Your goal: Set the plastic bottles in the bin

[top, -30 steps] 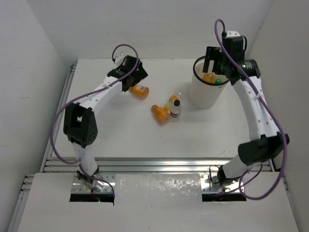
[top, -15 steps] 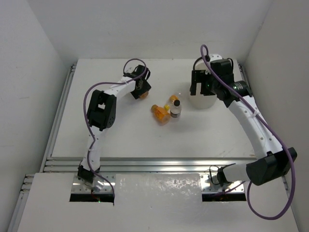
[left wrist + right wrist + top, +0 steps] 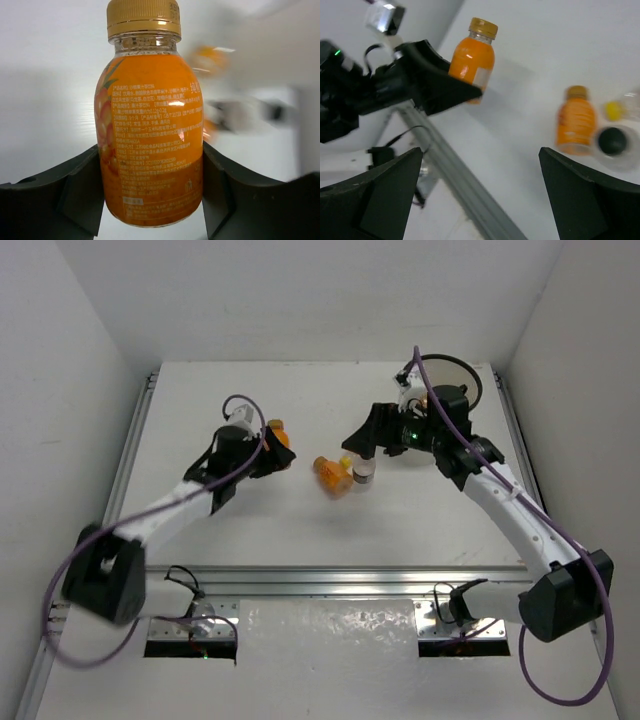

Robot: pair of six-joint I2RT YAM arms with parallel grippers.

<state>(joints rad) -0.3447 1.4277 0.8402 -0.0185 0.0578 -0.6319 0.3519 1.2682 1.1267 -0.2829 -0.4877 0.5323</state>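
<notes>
Orange bottle [image 3: 150,115] in left end effector [image 3: 150,165] — gold cap [image 3: 143,17] outward

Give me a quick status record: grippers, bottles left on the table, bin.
left gripper: shut on the held orange bottle
right gripper: open, empty, over the table cluster
on table: lying orange bottle, black-capped clear bottle, yellow-capped bottle, close together
bin: far right, largely hidden behind the right arm

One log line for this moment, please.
left gripper: shut on first orange bottle | right gripper: open, empty | on table: second orange bottle, black-capped bottle, yellow-capped bottle
</notes>
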